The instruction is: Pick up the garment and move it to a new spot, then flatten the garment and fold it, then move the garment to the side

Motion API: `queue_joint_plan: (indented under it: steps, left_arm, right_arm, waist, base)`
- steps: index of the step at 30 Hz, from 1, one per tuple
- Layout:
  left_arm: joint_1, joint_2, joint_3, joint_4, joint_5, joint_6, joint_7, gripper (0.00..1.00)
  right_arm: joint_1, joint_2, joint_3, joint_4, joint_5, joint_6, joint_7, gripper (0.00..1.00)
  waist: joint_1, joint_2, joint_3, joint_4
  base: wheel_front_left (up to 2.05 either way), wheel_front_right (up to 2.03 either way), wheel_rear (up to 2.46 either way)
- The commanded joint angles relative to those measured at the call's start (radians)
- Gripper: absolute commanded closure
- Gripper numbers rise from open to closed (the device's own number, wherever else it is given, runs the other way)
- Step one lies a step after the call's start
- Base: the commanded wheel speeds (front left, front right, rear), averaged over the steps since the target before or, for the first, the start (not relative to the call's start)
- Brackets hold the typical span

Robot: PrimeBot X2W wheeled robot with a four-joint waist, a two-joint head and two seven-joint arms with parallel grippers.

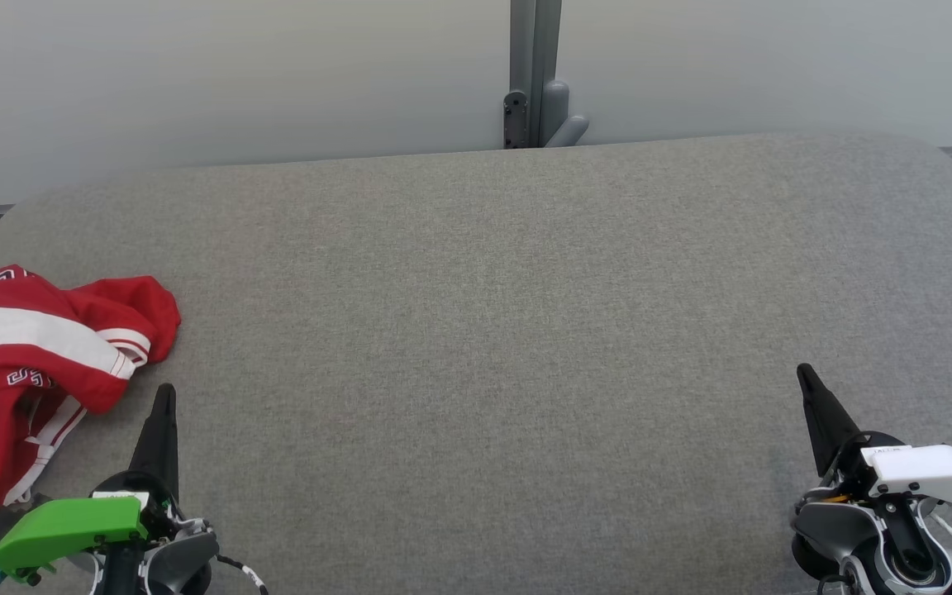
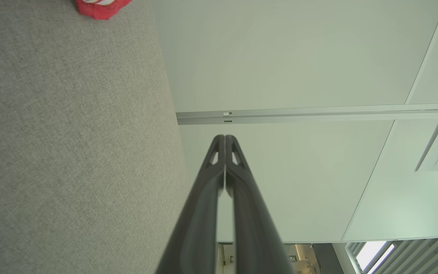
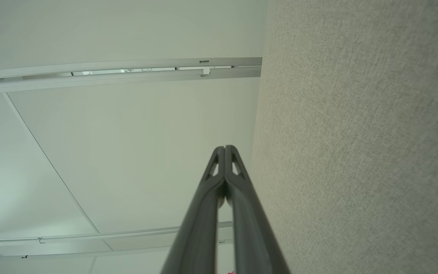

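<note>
I am looking down over a wide grey table that is running up to a pale wall with a grey post. The red garment, white-striped, is lying crumpled at the table's left edge, partly cut off by the head view. My left fingers are pointing forward just beside it, clenched on nothing. My right fingers are sitting well apart, over the table's right side, likewise pressed together and empty.
</note>
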Motion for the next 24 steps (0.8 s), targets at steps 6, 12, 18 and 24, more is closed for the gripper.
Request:
queue_joint_plan:
  steps: [6,12,18,24]
  left_arm:
    - [-0.008,0.000,0.002,-0.002,0.000,-0.004,0.004,1.00]
    - [-0.008,0.000,0.002,-0.002,0.000,-0.004,0.004,1.00]
    - [-0.008,0.000,0.002,-0.002,0.000,-0.004,0.004,1.00]
    - [-0.008,0.000,0.002,-0.002,0.000,-0.004,0.004,1.00]
  right_arm:
    - [-0.008,-0.005,-0.002,-0.003,0.007,0.000,0.003,1.00]
    - [-0.008,-0.005,-0.002,-0.003,0.007,0.000,0.003,1.00]
    - [-0.008,-0.005,-0.002,-0.003,0.007,0.000,0.003,1.00]
    - [-0.008,-0.005,-0.002,-0.003,0.007,0.000,0.003,1.00]
  waist:
    - [0.0000,0.0000,0.000,0.000]
    - [0.0000,0.0000,0.000,0.000]
    - [0.0000,0.0000,0.000,0.000]
    - [0.0000,0.0000,0.000,0.000]
  base:
    - [0.00,0.00,0.00]
    - [0.00,0.00,0.00]
    - [0.00,0.00,0.00]
    - [0.00,0.00,0.00]
